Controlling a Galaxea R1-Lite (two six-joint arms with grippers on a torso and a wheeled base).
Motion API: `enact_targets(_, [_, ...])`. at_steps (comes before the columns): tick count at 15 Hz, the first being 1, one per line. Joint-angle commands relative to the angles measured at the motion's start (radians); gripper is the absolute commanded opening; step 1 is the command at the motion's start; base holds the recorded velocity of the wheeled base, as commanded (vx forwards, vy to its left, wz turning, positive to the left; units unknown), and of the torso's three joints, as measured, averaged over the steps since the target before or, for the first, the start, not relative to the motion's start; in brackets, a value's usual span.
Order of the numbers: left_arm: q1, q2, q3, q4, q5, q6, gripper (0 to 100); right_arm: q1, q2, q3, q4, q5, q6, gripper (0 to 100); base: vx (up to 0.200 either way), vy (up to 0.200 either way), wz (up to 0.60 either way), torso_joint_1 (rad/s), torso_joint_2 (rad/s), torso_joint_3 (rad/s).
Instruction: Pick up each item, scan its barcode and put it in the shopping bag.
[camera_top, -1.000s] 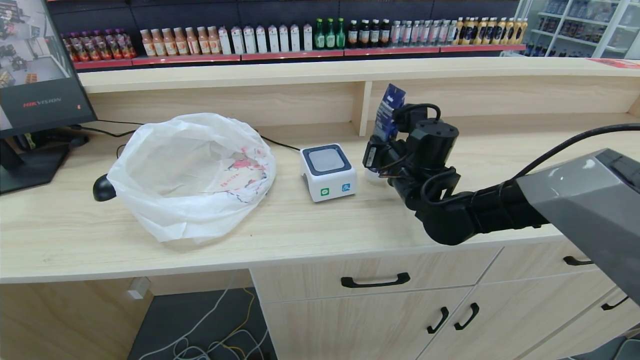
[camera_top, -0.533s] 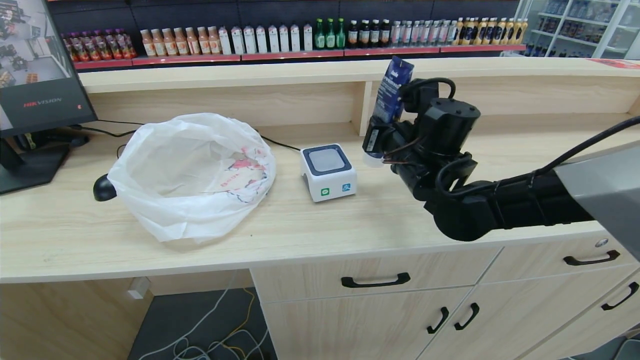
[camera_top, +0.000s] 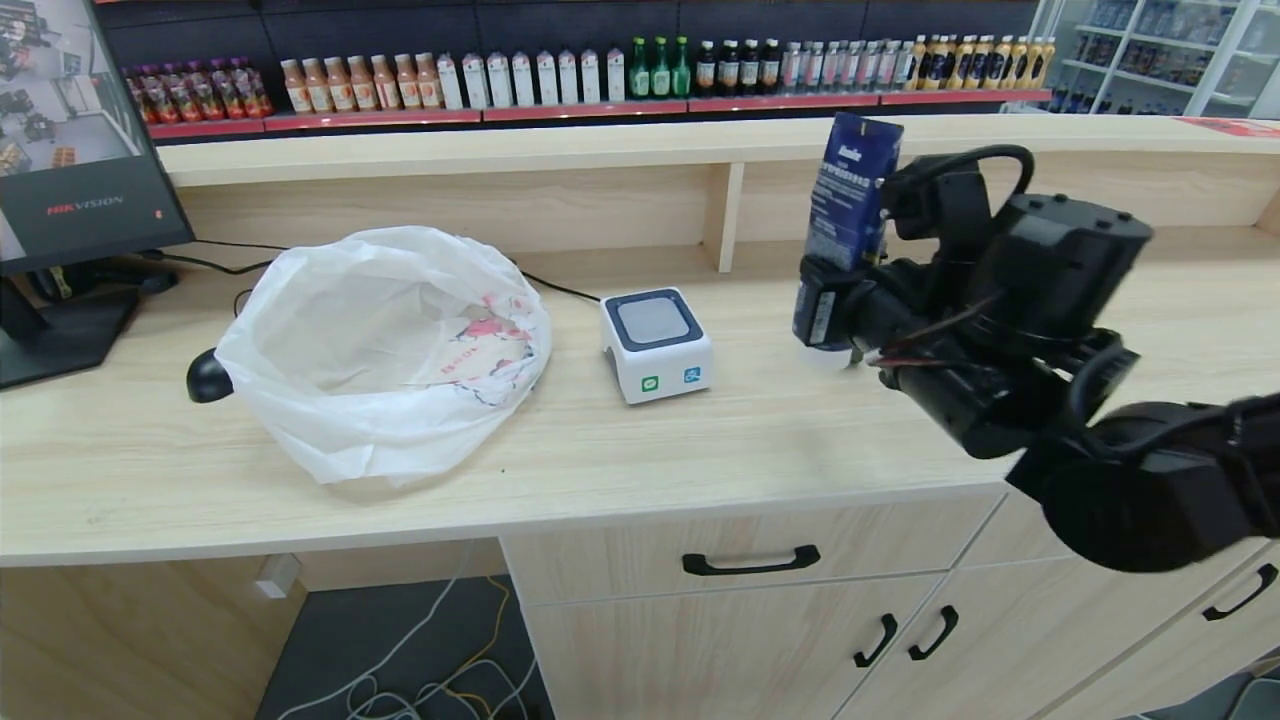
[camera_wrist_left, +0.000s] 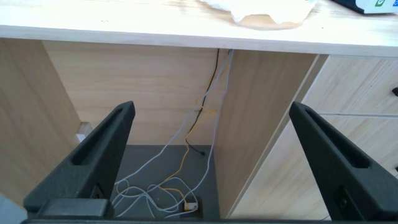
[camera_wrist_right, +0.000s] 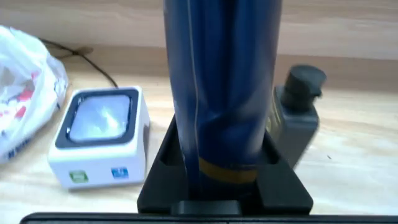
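My right gripper (camera_top: 838, 300) is shut on a dark blue tube (camera_top: 846, 195), holding it upright above the counter (camera_top: 700, 450), to the right of the white scanner (camera_top: 656, 343). In the right wrist view the blue tube (camera_wrist_right: 221, 81) stands between the fingers of the right gripper (camera_wrist_right: 224, 171), with the scanner (camera_wrist_right: 99, 134) beyond it and the shopping bag (camera_wrist_right: 25, 118) at the edge. The white shopping bag (camera_top: 385, 345) lies open on the counter, left of the scanner. My left gripper (camera_wrist_left: 214, 162) hangs open below the counter, holding nothing.
A grey bottle (camera_wrist_right: 298, 109) with a black cap stands on the counter just behind the tube. A monitor (camera_top: 70, 150) and a black mouse (camera_top: 207, 377) sit at the far left. A shelf divider (camera_top: 725, 215) rises behind the scanner. Cables (camera_wrist_left: 186, 180) hang under the counter.
The right arm has lifted the blue tube higher and carried it to the right, away from the scanner. Bag and scanner have stayed put.
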Motion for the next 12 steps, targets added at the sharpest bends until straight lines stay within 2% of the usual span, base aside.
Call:
enact_targets(1, [0.000,0.000,0.000,0.000,0.001,-0.001,100,0.026,-0.209,0.205,-0.017,0.001,-0.039,0,0.000,0.000,0.00,0.000,0.00,0.000])
enact_targets(3, [0.000,0.000,0.000,0.000,0.001,-0.001,100,0.095,-0.305,0.339,-0.047,-0.001,-0.047,0,0.000,0.000,0.00,0.000,0.00,0.000])
enact_targets(6, [0.000,0.000,0.000,0.000,0.001,-0.001,100,0.147,-0.386,0.425,-0.053,-0.001,-0.104,0,0.000,0.000,0.00,0.000,0.00,0.000])
enact_targets(11, [0.000,0.000,0.000,0.000,0.001,-0.001,100,0.150,-0.438,0.480,-0.053,0.020,-0.082,0,0.000,0.000,0.00,0.000,0.00,0.000])
enact_targets(12, [0.000,0.000,0.000,0.000,0.001,-0.001,100,0.151,-0.438,0.486,-0.053,0.050,-0.011,0,0.000,0.000,0.00,0.000,0.00,0.000])
